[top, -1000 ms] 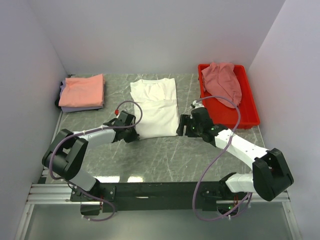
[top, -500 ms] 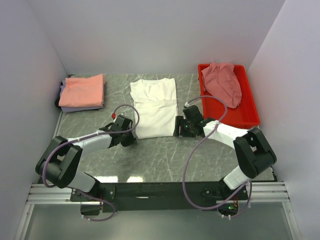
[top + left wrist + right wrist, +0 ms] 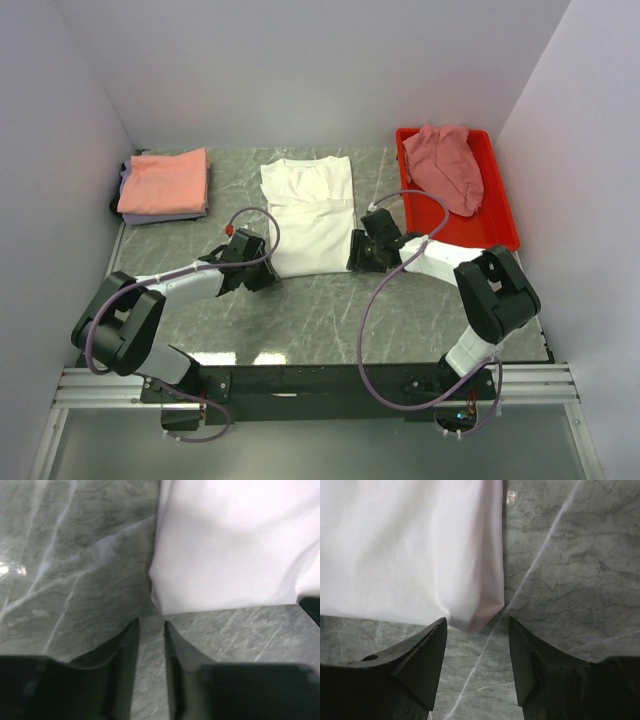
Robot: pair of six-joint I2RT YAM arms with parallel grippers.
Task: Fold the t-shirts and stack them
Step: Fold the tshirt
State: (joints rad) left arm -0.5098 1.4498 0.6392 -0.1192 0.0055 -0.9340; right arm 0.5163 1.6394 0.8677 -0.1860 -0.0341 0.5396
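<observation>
The white t-shirt (image 3: 308, 215) lies folded flat mid-table. At its near-left corner (image 3: 156, 607) sits my left gripper (image 3: 266, 273), jaws a narrow slit apart (image 3: 151, 623), nothing between them, tips just short of the cloth. My right gripper (image 3: 357, 254) is at the near-right corner (image 3: 479, 615), open wide (image 3: 477, 621), the corner's tip poking in between the fingertips without being pinched. A salmon-orange t-shirt (image 3: 165, 180) lies folded on a lavender one (image 3: 165, 216) at the far left. A dusty-pink t-shirt (image 3: 446, 165) is heaped in the tray.
The red plastic tray (image 3: 497, 238) stands at the far right, close behind my right arm. White walls close in the left, back and right sides. Green marble tabletop (image 3: 330, 310) shows between the shirt and the arm bases.
My left jaws have parted slightly from shut. The right gripper has slid left up to the shirt's near-right corner, its jaws narrowing somewhat, and its elbow has swung in.
</observation>
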